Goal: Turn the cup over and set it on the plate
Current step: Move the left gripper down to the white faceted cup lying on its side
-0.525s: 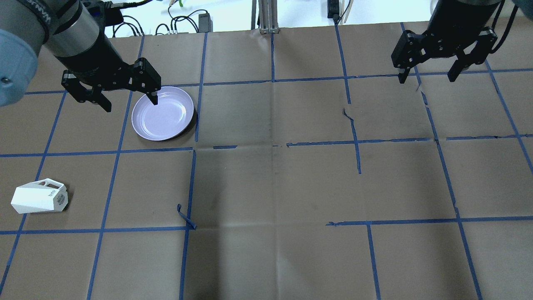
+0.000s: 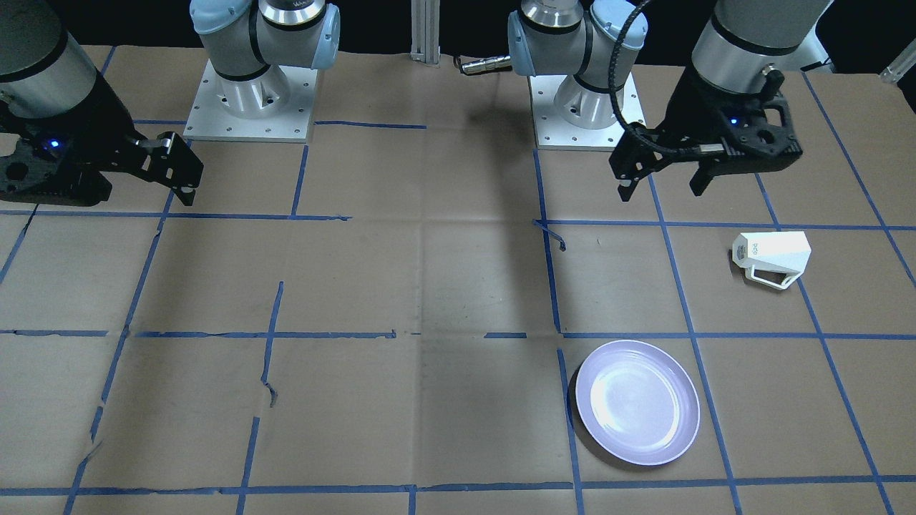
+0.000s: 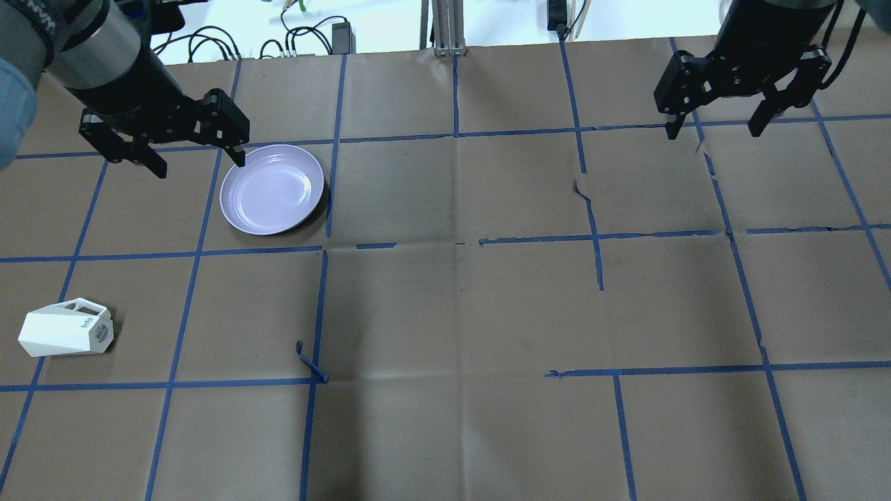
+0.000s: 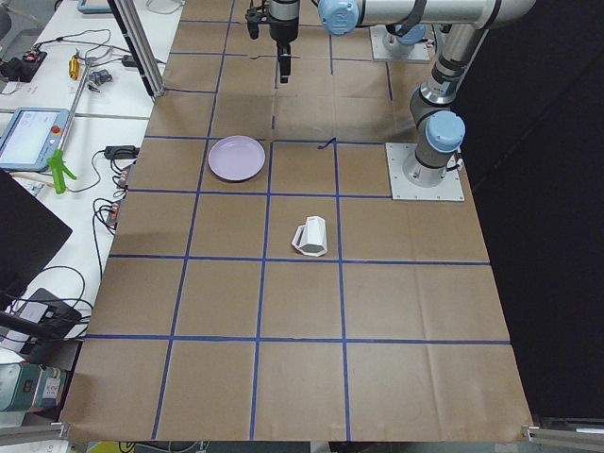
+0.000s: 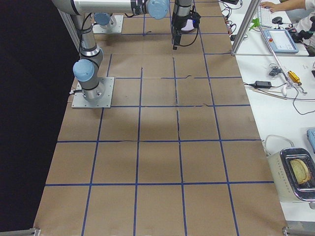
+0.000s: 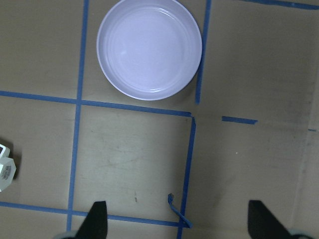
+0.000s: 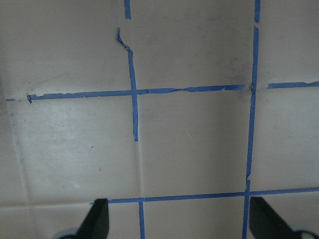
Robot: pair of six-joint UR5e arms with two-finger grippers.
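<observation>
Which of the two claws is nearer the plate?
The left claw: it hangs open over the half of the table where the round pale lavender plate lies, while the right claw hangs over the opposite half.

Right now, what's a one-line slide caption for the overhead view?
Left gripper hovers open near the empty lavender plate; white cup lies on its side; right gripper open, far off.

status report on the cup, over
Left gripper open, empty, aloft. Right gripper open, empty. Small white faceted cup on its side, apart from round glossy lavender plate. No obstacle seen between them.
</observation>
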